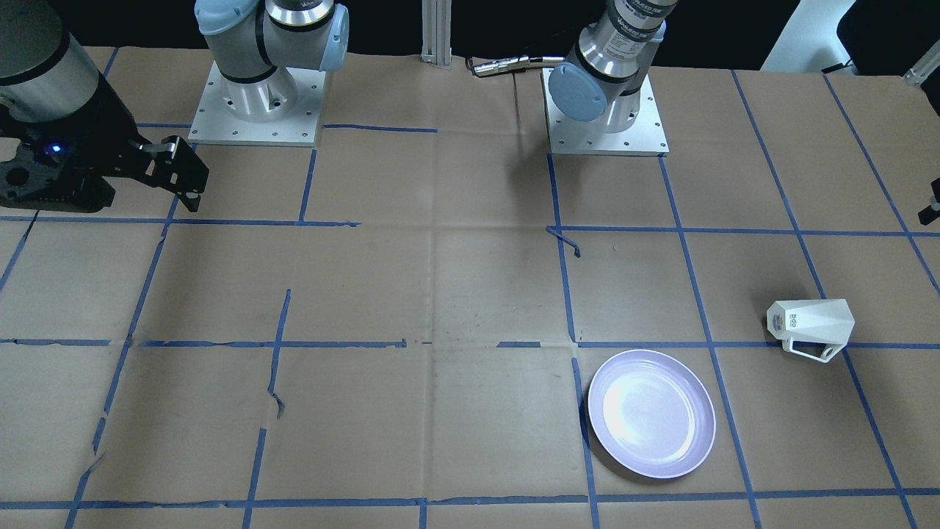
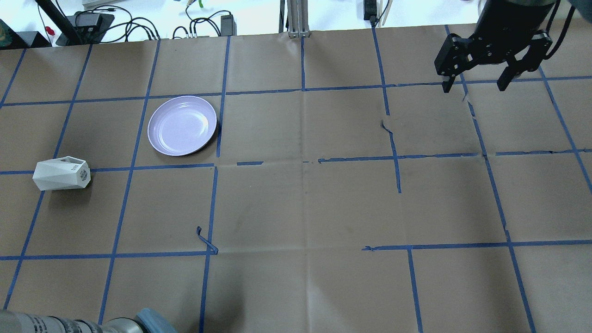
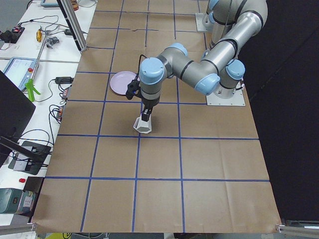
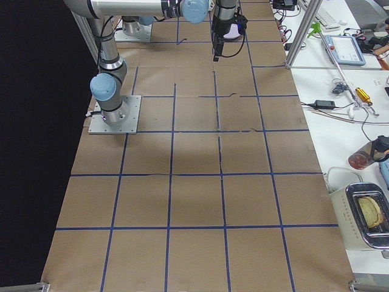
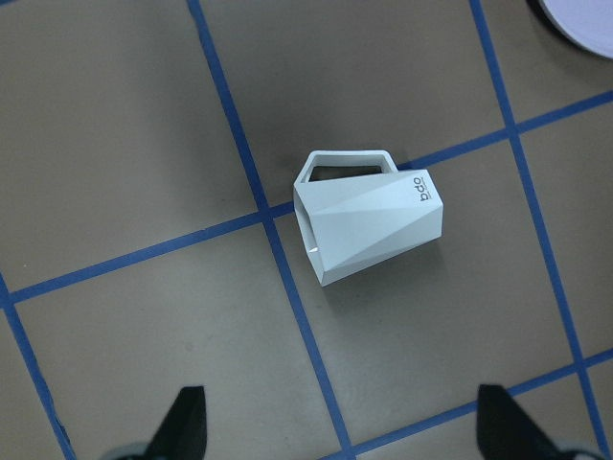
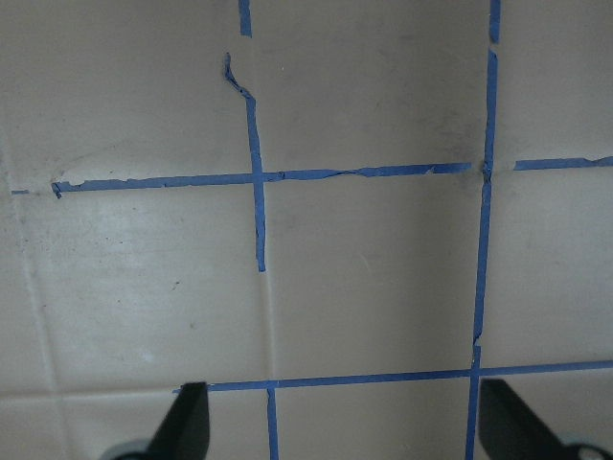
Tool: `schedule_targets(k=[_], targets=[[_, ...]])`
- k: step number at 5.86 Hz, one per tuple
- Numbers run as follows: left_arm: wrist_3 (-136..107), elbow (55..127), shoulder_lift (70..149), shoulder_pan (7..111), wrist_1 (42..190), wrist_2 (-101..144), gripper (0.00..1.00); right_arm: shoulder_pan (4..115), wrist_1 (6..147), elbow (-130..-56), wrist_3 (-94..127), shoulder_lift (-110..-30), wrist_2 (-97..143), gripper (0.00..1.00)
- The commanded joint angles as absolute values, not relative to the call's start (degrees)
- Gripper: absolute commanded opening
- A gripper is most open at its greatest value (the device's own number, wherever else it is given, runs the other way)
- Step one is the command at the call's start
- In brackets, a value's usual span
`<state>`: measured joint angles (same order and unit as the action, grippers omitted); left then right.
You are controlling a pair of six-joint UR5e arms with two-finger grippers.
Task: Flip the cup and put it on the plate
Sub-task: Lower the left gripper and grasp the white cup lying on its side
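Hanging over the table (image 2: 300, 208), the left gripper (image 5: 345, 426) spreads its fingers wide and grips nothing. Below it the cup (image 5: 369, 225) lies on its side across a blue tape line (image 5: 144, 254). Beyond, well apart, sits the plate (image 5: 584, 19). Farthest off, the right gripper (image 2: 475, 86) is likewise wide and empty.

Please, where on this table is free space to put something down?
The middle is bare paper, from the plate across to the right tool. Crowded only at the robot's left end: the cup, apart from the plate, under the left tool.
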<state>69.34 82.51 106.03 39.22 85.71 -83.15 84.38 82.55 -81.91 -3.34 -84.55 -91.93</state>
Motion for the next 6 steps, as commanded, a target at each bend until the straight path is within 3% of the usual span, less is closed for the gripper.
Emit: schedule_targets(k=[1,6], targets=[[71.53,78.07,115.35,37.45,89.35,-75.81,0.99,84.38,82.62,-81.91,-3.34,-84.55,-91.93,1.0],[71.54,74.63,129.35,33.5,100.54,-61.27,0.99,84.38,82.62,-81.91,-3.34,-84.55,-91.93,1.0]])
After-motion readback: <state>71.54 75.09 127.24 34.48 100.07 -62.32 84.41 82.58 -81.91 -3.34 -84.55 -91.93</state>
